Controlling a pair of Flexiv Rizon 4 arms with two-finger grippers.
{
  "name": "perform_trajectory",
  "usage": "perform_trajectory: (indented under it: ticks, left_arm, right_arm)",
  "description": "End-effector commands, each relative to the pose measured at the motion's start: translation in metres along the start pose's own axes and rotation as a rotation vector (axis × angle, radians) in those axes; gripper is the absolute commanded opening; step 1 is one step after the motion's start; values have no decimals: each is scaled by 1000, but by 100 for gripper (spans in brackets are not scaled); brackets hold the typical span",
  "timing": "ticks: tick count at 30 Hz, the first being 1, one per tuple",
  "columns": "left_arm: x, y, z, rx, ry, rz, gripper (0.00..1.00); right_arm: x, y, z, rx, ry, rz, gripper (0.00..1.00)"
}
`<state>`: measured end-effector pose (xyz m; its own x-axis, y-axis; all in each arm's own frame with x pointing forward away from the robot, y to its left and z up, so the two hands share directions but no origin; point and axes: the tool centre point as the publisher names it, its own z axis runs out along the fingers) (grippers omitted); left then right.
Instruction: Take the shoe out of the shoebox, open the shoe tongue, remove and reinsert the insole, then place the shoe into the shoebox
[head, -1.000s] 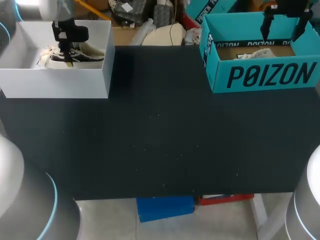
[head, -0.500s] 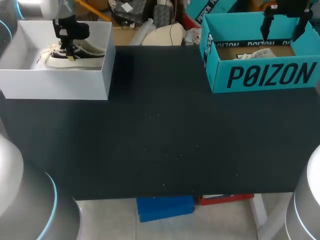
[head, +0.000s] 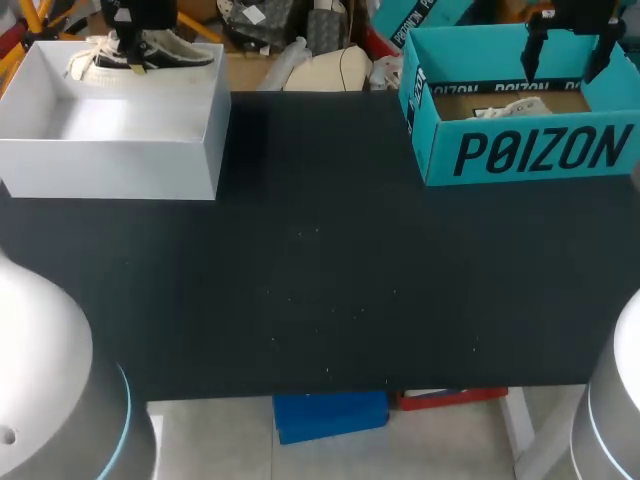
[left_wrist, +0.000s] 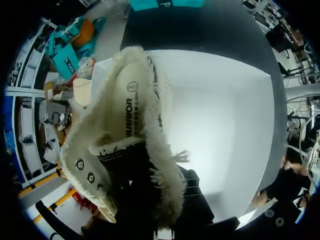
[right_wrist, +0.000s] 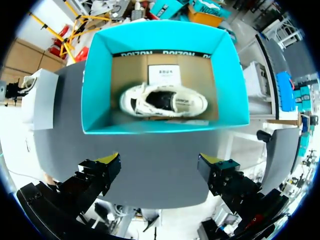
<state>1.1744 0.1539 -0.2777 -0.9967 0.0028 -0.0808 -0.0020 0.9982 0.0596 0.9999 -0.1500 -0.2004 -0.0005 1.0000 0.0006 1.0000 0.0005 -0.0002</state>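
Cream-and-black shoe (head: 178, 55), teal shoebox (head: 530, 152)

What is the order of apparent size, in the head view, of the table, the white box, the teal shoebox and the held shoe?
1. table
2. white box and teal shoebox: look alike, left unranked
3. shoe, smallest

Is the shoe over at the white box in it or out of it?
Out: the shoe hangs in the left gripper above the white box, whose floor shows bare beneath it.

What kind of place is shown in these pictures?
Probably a robotics test bench: over a black table, the left end effector holds a shoe above a white box, and a teal shoebox holds a second shoe.
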Motion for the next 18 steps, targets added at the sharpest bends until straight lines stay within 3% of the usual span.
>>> perform_trajectory:
  ticks: [1,9,18]
  left_arm:
    - [70,-8,-109,10,-233,-17,0]
    - [122,-48,-170,65,-360,-67,0]
    - [198,-109,-182,77,-416,-72,0]
  right_arm:
    - [0,0,0,0,0,0,100]
    - [0,0,0,0,0,0,100]
    - [0,0,0,0,0,0,100]
